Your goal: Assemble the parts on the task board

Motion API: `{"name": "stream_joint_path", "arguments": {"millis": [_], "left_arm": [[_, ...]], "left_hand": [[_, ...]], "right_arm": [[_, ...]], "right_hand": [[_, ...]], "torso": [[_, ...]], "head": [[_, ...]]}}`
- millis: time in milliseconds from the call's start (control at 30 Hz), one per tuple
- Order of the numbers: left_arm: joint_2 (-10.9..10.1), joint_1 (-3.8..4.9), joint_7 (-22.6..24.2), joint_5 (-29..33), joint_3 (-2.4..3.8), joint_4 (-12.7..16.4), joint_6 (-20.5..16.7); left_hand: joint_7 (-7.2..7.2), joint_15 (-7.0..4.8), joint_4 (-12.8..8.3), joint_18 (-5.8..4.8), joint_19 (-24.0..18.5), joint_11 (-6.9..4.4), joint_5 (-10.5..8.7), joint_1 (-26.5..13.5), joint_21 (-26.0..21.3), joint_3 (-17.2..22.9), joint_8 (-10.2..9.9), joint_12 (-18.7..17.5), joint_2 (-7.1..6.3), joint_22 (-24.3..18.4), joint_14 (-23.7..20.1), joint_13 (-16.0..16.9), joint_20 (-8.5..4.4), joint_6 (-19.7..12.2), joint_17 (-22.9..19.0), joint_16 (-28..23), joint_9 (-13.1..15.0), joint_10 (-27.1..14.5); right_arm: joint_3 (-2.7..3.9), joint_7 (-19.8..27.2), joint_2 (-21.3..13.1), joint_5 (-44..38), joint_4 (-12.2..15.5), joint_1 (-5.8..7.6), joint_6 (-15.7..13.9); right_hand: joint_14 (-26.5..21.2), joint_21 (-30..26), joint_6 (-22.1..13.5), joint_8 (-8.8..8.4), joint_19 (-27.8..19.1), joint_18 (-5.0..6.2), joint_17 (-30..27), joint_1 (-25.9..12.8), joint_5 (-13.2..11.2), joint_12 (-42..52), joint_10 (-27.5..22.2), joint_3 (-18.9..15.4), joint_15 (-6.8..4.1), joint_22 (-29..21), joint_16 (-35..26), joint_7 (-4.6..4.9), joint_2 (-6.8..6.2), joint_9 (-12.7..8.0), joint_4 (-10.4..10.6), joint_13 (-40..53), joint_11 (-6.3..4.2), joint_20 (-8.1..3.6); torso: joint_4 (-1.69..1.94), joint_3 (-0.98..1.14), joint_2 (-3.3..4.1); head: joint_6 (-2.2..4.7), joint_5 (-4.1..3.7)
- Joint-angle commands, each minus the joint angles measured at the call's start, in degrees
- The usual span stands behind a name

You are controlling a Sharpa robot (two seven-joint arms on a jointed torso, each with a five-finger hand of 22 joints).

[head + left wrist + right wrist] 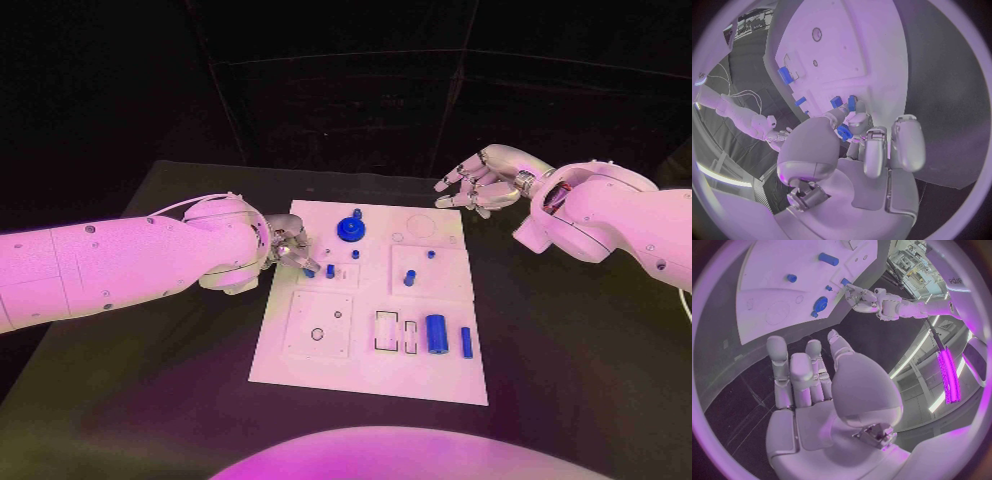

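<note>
Task board [368,380]: left hand [289,250] pinches a blue part [844,132] (at the edge); right hand [483,180] part open, empty.

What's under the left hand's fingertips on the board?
The left hand pinches a small blue part at the task board's left edge. Its fingers cover the board spot beneath, so that can't be seen.

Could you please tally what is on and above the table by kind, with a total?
Silver hands: 2
White task board: 1
Blue parts: 9 plainly visible; a possible tenth in a slot is too small to tell
Total: 12
</note>
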Motion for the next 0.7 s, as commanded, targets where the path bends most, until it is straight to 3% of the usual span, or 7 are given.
{"name": "stream_joint_path", "arguments": {"millis": [33,300,700], "left_arm": [[0.1,-0.05,-0.2,-0.2,-0.07,-0.1,1.4],[0.2,-0.05,0.2,-0.2,-0.07,-0.2,-0.5],[-1.2,-0.06,3.0,-0.2,-0.07,2.0,-7.5]], "left_hand": [[-0.46,-0.38,-2.1,-0.57,0.2,0.04,0.24,0.6,0.3,1.6,0.2,-0.2,-0.11,0.0,5.8,-0.1,-0.05,-0.1,15.1,0.2,0.1,0.1],[-0.47,-0.38,-2.1,-0.57,0.2,0.04,0.25,0.5,0.3,1.6,0.2,-0.2,-0.14,0.0,5.8,-0.1,-0.06,0.0,15.1,0.2,0.1,0.2],[-0.71,-0.56,-2.6,-0.75,0.6,-0.2,0.25,1.1,0.9,2.1,0.7,1.1,-0.09,0.9,5.8,1.3,-0.22,0.2,15.1,0.2,0.3,1.2]], "right_arm": [[0.04,0.4,0.0,0.0,0.2,0.11,0.3],[0.04,0.4,0.0,0.0,0.2,0.11,0.2],[0.04,0.5,0.0,0.0,0.2,0.11,0.1]], "right_hand": [[-0.2,-0.1,0.0,0.16,-0.4,0.92,-0.1,0.1,0.3,-0.3,-0.4,-0.3,0.07,-0.1,-0.3,0.02,0.56,0.0,-0.1,-0.1,-0.08,-0.19],[-0.3,-0.3,0.0,0.25,-0.5,0.95,-0.2,0.1,0.3,-0.4,-0.4,-0.4,0.07,-0.3,-0.5,0.01,0.65,0.0,0.0,-0.2,-0.09,-0.18],[-0.3,-0.3,0.0,0.25,-0.5,0.95,-0.2,0.1,0.3,-0.4,-0.4,-0.4,0.07,-0.3,-0.5,0.01,0.65,0.0,0.0,-0.2,-0.09,-0.18]], "torso": [[-0.03,0.0,0.0],[-0.08,0.01,0.02],[0.06,0.02,-0.02]], "head": [[-0.05,0.09],[0.08,0.02],[0.05,0.06]]}}
